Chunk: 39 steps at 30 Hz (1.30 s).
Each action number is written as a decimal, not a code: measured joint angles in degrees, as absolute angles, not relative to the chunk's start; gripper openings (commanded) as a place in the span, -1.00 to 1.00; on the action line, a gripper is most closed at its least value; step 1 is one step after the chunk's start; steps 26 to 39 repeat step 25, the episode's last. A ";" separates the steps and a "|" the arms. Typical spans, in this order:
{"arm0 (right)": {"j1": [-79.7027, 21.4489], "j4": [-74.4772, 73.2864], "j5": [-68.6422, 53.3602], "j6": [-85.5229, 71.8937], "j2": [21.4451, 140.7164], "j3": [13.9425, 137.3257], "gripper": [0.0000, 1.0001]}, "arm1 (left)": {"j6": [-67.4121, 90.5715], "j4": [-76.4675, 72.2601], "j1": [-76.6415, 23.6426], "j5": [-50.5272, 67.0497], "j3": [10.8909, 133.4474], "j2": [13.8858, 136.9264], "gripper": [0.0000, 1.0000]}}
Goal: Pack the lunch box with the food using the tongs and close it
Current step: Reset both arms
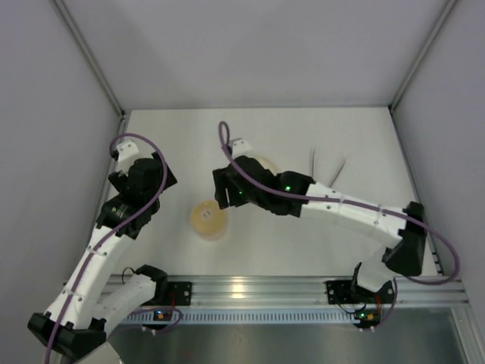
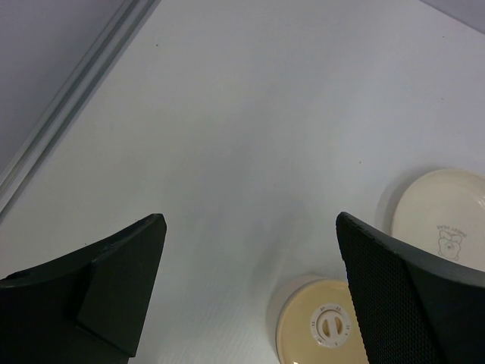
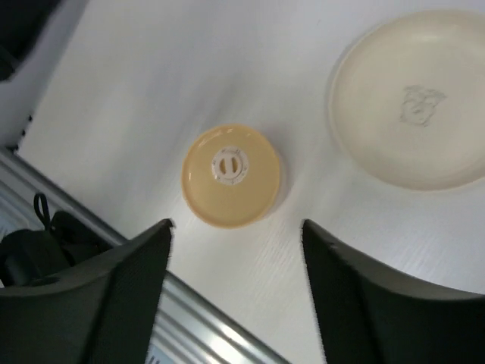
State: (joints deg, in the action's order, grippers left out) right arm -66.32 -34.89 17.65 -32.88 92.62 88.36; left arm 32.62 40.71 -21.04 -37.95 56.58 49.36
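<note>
The lunch box (image 1: 208,218) stands near the table's front with its tan lid on, a white knob at the centre; it also shows as the lunch box (image 3: 231,176) and the lunch box (image 2: 322,326). My right gripper (image 3: 236,227) hangs open above and just right of it, nothing between its fingers; from above, the right gripper (image 1: 225,193) sits just behind the box. My left gripper (image 2: 250,220) is open over bare table to the left, the left gripper (image 1: 155,180) being well apart from the box. The tongs (image 1: 338,170) lie at the back right. No food is in view.
A cream plate (image 3: 413,98) lies empty behind the lunch box, partly under the right arm in the top view as the plate (image 1: 265,161), and also as the plate (image 2: 439,216). An aluminium rail (image 1: 250,288) runs along the near edge.
</note>
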 measured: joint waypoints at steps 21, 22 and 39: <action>-65.08 -44.25 57.47 -36.29 42.11 69.32 0.99 | 27.62 36.58 -21.02 -19.38 54.50 51.27 0.98; -65.08 -44.53 57.63 -36.32 42.41 68.82 0.99 | 27.51 36.47 -21.04 -19.00 54.50 51.27 0.98; -65.08 -44.84 58.04 -36.21 43.51 68.14 0.99 | 27.24 36.38 -21.04 -18.48 54.50 51.27 0.98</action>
